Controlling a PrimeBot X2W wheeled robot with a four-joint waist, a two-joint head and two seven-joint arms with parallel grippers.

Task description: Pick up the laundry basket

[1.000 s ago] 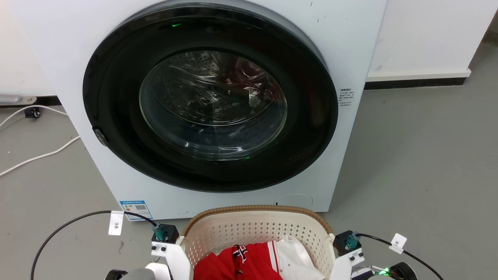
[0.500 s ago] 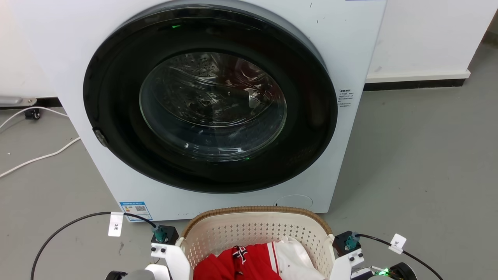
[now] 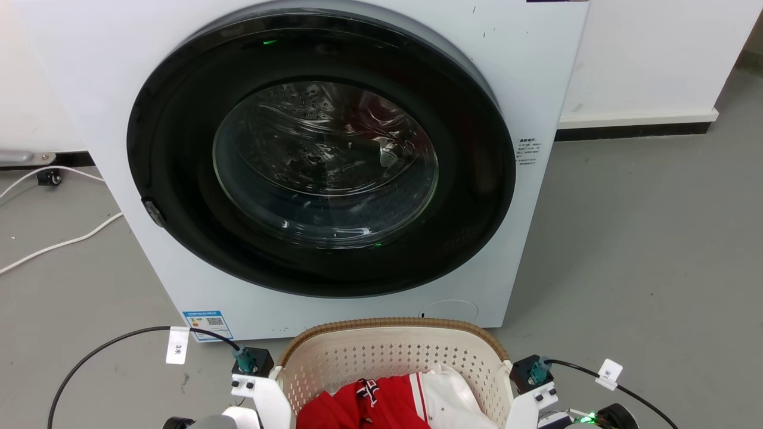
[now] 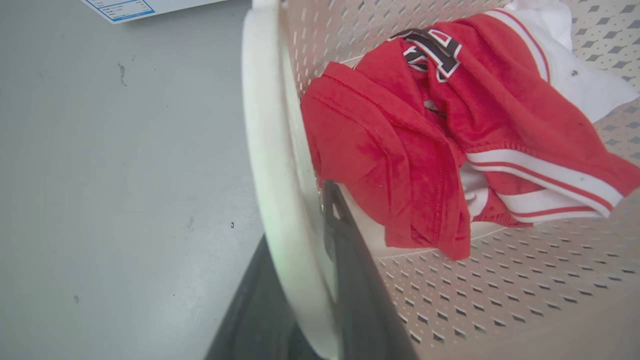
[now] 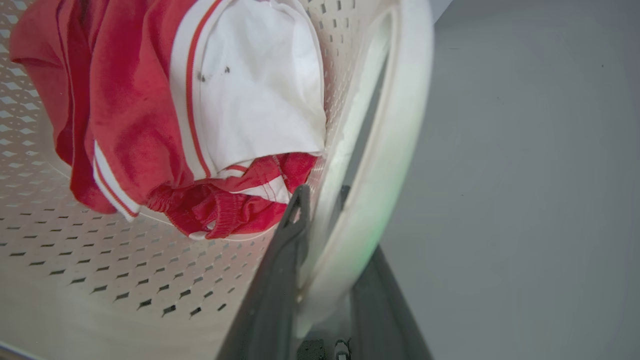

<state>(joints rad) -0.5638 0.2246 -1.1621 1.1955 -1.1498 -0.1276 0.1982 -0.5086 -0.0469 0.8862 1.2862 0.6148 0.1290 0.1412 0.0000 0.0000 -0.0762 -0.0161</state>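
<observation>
The laundry basket (image 3: pixel 393 351), cream perforated plastic with a brown woven rim, sits at the bottom middle of the head view, right in front of the washing machine. My left gripper (image 4: pixel 295 220) is shut on its left white loop handle (image 4: pixel 270 150), one finger inside the wall and one outside. On the opposite side, the right loop handle (image 5: pixel 395 125) is pinched between the two fingers of my right gripper (image 5: pixel 322 195). A red garment (image 4: pixel 400 150) and a white garment (image 5: pixel 250 90) lie in the basket. Whether its bottom touches the floor is hidden.
The white washing machine (image 3: pixel 536 71), its round dark door closed, stands just beyond the basket. A white cable (image 3: pixel 59 241) runs over the grey floor at the left. Black cables (image 3: pixel 107 345) trail from both wrists. A white wall (image 3: pixel 656 59) rises at the back right.
The whole head view has shifted down by a few pixels. Both grippers keep the same hold at the basket's sides, and the clothes have not moved.
</observation>
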